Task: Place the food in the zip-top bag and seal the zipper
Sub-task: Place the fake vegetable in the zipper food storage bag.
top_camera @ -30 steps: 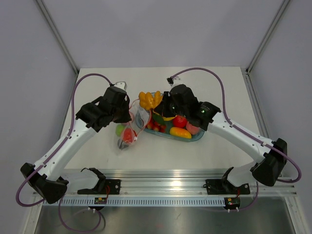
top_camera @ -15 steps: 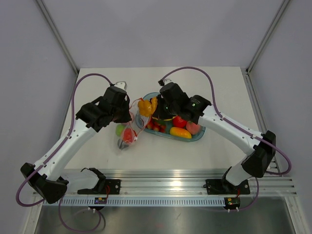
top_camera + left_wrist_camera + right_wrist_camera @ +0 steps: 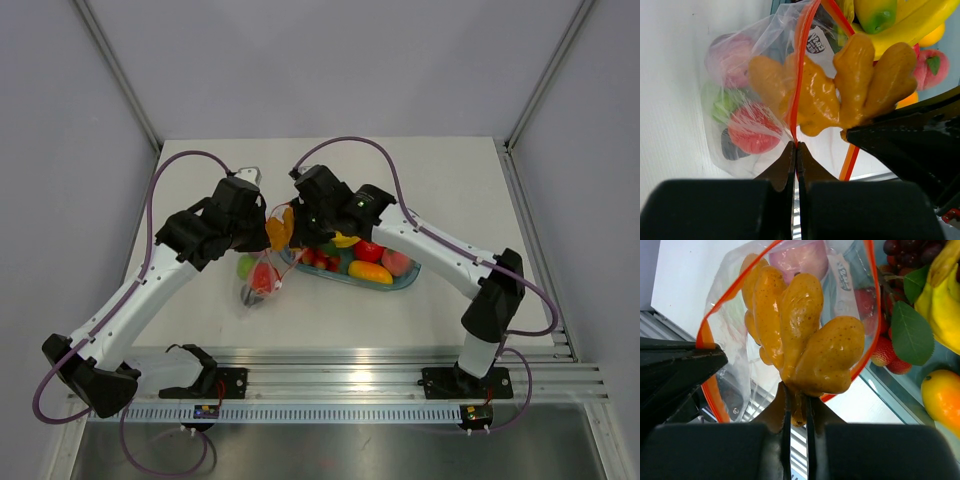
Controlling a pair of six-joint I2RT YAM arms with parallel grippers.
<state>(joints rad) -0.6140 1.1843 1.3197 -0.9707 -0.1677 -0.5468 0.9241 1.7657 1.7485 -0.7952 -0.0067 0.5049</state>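
My left gripper (image 3: 796, 146) is shut on the orange-red zipper (image 3: 801, 75) of the clear zip-top bag (image 3: 262, 282), holding its mouth up and open. Inside the bag lie red (image 3: 752, 136), green and pink food pieces. My right gripper (image 3: 797, 390) is shut on the stem end of a lumpy orange-yellow food piece (image 3: 800, 330), which hangs at the bag's open mouth, ringed by the zipper (image 3: 871, 300) in the right wrist view. From above, this piece (image 3: 281, 228) sits between both grippers, over the bag's upper end.
A blue-tinted clear oval tray (image 3: 405, 280) lies just right of the bag. It holds a banana (image 3: 345, 240), a red apple (image 3: 368, 250), an orange-yellow fruit (image 3: 370, 271), strawberries and grapes. Metal rails run along the table's near edge.
My right arm has swung left from above the tray, carrying the orange-yellow piece to the bag's mouth. The left arm and the bag have stayed where they were.
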